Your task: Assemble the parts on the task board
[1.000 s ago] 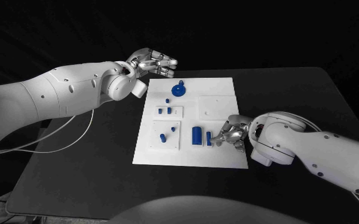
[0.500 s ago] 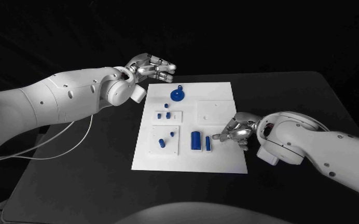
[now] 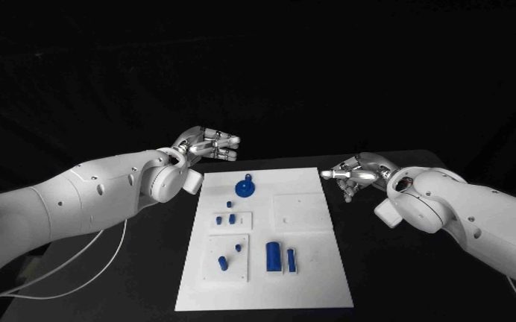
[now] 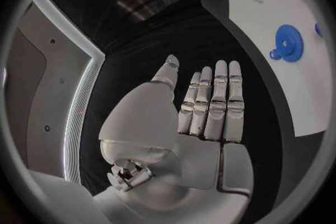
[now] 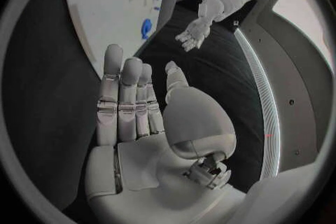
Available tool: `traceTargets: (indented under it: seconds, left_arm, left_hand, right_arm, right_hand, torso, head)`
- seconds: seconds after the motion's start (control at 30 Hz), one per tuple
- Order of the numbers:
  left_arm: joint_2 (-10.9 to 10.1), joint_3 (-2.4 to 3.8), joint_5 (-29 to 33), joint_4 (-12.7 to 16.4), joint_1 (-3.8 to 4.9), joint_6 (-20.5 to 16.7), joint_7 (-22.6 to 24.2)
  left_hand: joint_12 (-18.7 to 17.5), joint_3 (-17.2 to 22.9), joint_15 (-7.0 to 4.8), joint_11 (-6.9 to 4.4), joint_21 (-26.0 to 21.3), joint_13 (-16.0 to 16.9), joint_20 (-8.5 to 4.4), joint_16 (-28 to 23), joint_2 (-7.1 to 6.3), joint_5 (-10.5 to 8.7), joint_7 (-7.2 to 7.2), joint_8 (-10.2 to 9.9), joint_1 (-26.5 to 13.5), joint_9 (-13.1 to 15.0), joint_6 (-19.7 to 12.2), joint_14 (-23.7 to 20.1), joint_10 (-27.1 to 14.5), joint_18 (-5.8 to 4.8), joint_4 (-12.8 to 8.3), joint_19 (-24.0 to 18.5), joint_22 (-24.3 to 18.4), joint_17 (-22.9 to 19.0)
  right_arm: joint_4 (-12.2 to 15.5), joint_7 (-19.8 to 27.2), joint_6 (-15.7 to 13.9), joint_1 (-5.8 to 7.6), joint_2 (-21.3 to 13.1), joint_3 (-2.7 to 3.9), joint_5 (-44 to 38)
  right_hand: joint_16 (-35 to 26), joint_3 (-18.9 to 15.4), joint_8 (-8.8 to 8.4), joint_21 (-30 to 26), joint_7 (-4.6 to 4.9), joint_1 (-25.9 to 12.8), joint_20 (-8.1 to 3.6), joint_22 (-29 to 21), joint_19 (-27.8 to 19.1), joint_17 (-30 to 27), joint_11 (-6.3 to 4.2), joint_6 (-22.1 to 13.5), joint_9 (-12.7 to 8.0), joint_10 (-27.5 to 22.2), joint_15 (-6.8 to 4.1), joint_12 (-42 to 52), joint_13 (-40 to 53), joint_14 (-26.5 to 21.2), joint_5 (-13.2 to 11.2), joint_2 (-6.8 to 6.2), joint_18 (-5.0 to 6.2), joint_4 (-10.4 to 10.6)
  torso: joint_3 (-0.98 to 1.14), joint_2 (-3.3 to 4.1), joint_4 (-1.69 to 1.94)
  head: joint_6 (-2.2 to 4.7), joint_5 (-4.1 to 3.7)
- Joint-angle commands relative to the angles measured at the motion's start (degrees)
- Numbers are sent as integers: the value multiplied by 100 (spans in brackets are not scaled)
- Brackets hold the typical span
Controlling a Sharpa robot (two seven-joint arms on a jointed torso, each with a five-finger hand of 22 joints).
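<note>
Right now your left hand (image 3: 209, 145) hangs above the black table (image 3: 129, 277) just past the far left corner of the task board (image 3: 318, 277), holding nothing; in the left wrist view (image 4: 203, 106) its fingers (image 4: 220, 95) lie straight and side by side, with the thumb set a little apart. Your right hand (image 3: 357, 171) sits opposite, off the board's far right corner, and the right wrist view (image 5: 140, 106) shows it flat and unloaded too, fingers (image 5: 122, 95) extended together over bare table beside the board's edge. Neither hand touches the board or any part.

The white task board lies lengthwise in the middle of the table. You can see a blue gear (image 3: 245, 186) with a small tab near the board's far end, on the left half; it also shows in the left wrist view (image 4: 287, 45) and, small, in the right wrist view (image 5: 146, 28). Nearer to you, two short blue pegs (image 3: 226, 220) stand in a raised oblong plate on the left side. Below that, a square plate carries a blue pin (image 3: 223, 263) and a smaller blue peg (image 3: 238, 247). Just right of that plate, a larger blue cylinder (image 3: 273, 255) and a slimmer blue bar (image 3: 291, 259) lie side by side, close but whether they touch you cannot tell. A white oblong plate with small holes sits on the right half, level with the two pegs.
</note>
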Motion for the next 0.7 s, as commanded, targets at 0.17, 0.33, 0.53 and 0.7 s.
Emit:
traceTargets:
  seconds: [0.17, 0.33, 0.53, 0.7]
  left_arm:
    - [265, 13, 671, -466, 0, -171, 280]
    - [464, 32, 825, -792, -35, 23, 307]
    - [635, 44, 951, -1035, -113, -41, 436]
    - [653, 39, 780, -1064, -131, -74, 277]
  left_hand:
    - [-14, -17, 35, 15, -13, 1, -6, -40, 116, 34, -17, -16, -5, -3, 8, -129, 38, -40, -83, -23, 2, -72]
    - [-20, -52, 108, 87, -95, -1, 75, -51, 159, 33, -11, -17, -34, -5, -92, -426, -266, -29, -151, -158, -32, -151]
    - [-38, -145, 193, 122, -219, -19, 290, -59, 116, -15, -89, -73, -149, -59, -1258, -1092, -1142, 58, -224, -498, -79, -186]
    - [-354, -110, -603, -674, -597, -340, -563, -399, 78, -331, -818, -378, -2411, -365, -5885, -6910, -6583, -337, -98, -6133, -471, -534]
  right_arm:
    - [-1575, 1688, -352, 75, 620, 132, 1625]
    - [-2250, 2166, -255, 57, 968, 258, 2052]
    - [-2527, 2451, -131, -2, 1126, 336, 2241]
    - [-2546, 2136, -239, -15, 1140, 346, 2019]
  right_hand:
    - [-2004, 404, 82, -176, 217, 462, 618, -2178, -1555, -1826, 467, -255, -822, -4, 533, -2241, -3334, -763, -220, 158, 107, -705]
    - [-3292, 728, -40, -339, 128, 222, 1335, -4034, -2971, -3783, 600, -1217, -2054, -1242, 1054, -2995, -4779, -1799, -490, 267, 155, -989]
    - [-3307, 766, -57, -305, 133, 52, 2103, -5023, -3362, -4473, 694, -1383, -2100, -1833, 1033, -3062, -4817, -2024, -712, 203, 972, -877]
    - [-3655, 1261, -377, -704, -405, -2022, 506, -5388, -8319, -4817, 81, -6190, -2418, -7042, 370, -3376, -5129, -3761, -2042, -418, -351, 193]
  torso:
    - [-69, -253, -29]
    - [-68, -312, -26]
    - [-64, -383, -23]
    - [-65, -367, -21]
  head:
    - [383, -52]
    - [499, -46]
    - [499, 0]
    - [491, 4]
